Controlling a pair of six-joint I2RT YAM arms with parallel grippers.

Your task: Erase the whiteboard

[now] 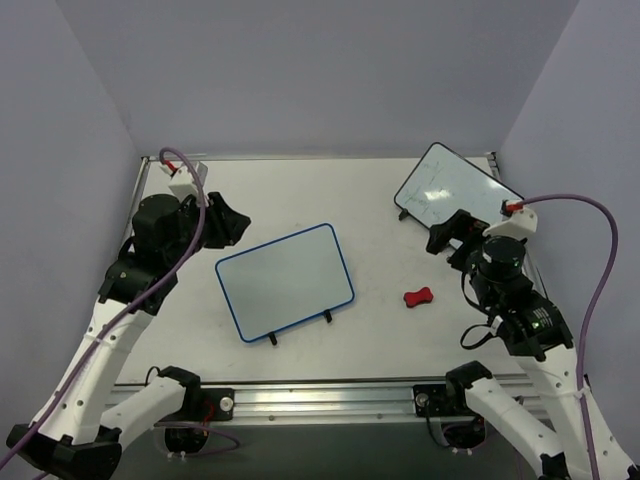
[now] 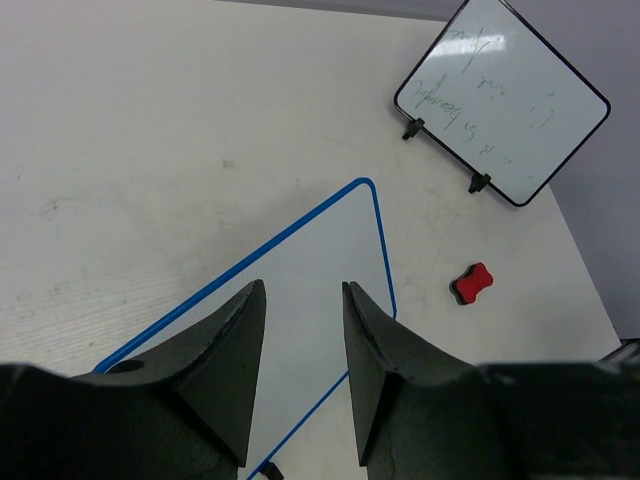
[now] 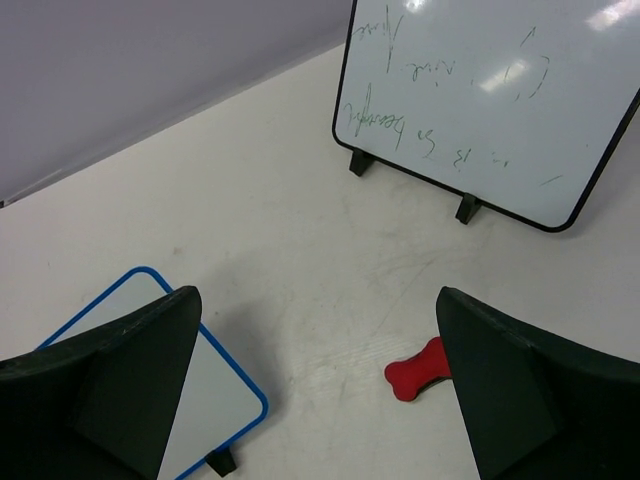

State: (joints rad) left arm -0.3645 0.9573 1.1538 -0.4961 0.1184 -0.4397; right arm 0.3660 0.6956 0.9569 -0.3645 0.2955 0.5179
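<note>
Left hand (image 2: pixel 303 285) and right hand (image 3: pixel 315 295) are hovering spread, empty; rectangular blue-rimmed whiteboard (image 1: pixel 285 282) is looking light, stiff, slick; its rim is probably offering the surest hold.

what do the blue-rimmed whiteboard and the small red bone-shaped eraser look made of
Blue-rimmed rectangular whiteboard: smooth, faintly glossy white face, likely a coated sheet, judging by its even sheen; the thin blue rim looks like plastic.
Red bone-shaped eraser: probably moulded plastic, matt red top over a dark layer, perhaps felt; too small to be sure.
</note>
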